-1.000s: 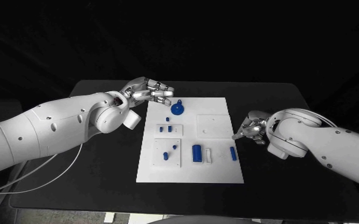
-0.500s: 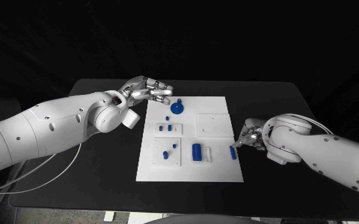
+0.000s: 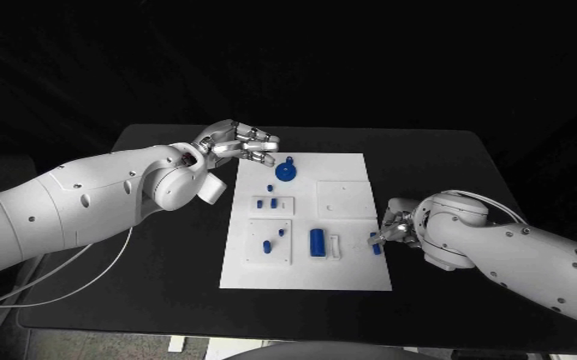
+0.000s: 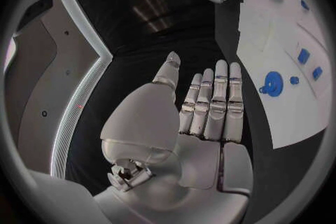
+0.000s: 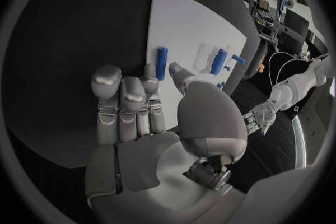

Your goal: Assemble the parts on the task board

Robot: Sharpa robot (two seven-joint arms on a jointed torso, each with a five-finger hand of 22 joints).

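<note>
Currently, findings at this moment, with places given relative to the task board [image 3: 343,281]:
Right hand: the right hand [image 3: 399,231] has come down along the board's right edge over the last second and now sits at its lower right part, fingertips at the blue bar [image 3: 375,247] lying there.
Right hand state: its fingers [image 5: 133,102] are curled, with the thumb reaching towards the bar [image 5: 162,63]; whether they touch or pinch it, I cannot tell.
Left hand: the left hand [image 3: 238,145] hovers just off the board's upper left corner, little shifted from a second ago.
Left hand state: flat and released, fingers [image 4: 213,102] straight and side by side, holding nothing.
Round part: the blue round part [image 3: 285,172] lies on the board's upper left area, near the left hand, unmoved.
Other parts: the larger blue block [image 3: 318,243] sits in the board's lower middle, just left of the bar; small blue pieces [image 3: 266,204] stand on the left side. None has shifted.
Meaning for the task: in my judgement the right hand has finished its approach and a pickup of the bar comes next; no part appears newly seated.
Risk: the bar lies near the board's edge, so a nudge could push it off.
</note>
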